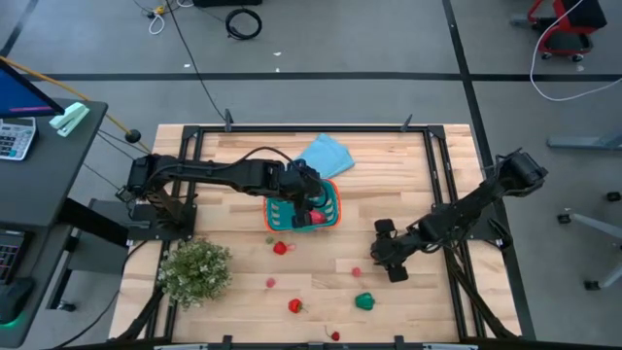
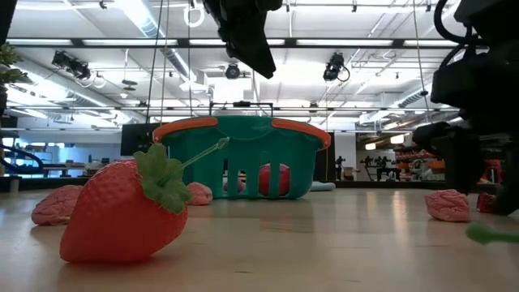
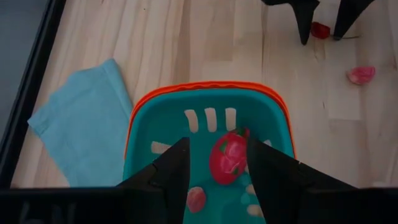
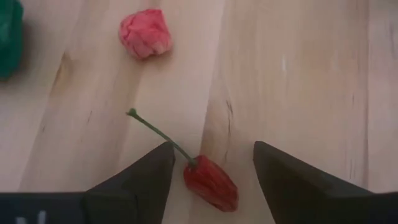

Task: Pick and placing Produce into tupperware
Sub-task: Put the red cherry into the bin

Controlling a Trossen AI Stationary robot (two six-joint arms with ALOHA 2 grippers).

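The teal basket (image 1: pixel 336 208) with its orange rim (image 3: pixel 205 87) stands mid-table. My left gripper (image 3: pixel 217 144) hovers open above it (image 1: pixel 309 199). A red strawberry piece (image 3: pixel 227 158) and a small pink piece (image 3: pixel 196 199) lie on the basket floor below its fingers. My right gripper (image 4: pixel 211 152) is open and low over the table to the basket's right (image 1: pixel 387 251). Its fingers stand on either side of a red chili (image 4: pixel 211 182) with a thin green stem, which lies flat on the wood. More red, pink and green pieces (image 1: pixel 364 301) are scattered toward the near edge.
A light-blue cloth (image 1: pixel 326 156) lies flat just beyond the basket. A bushy potted plant (image 1: pixel 194 270) stands near the left near corner. A pink piece (image 4: pixel 145 32) lies close ahead of the right gripper. A large strawberry (image 2: pixel 122 212) sits close to the low camera.
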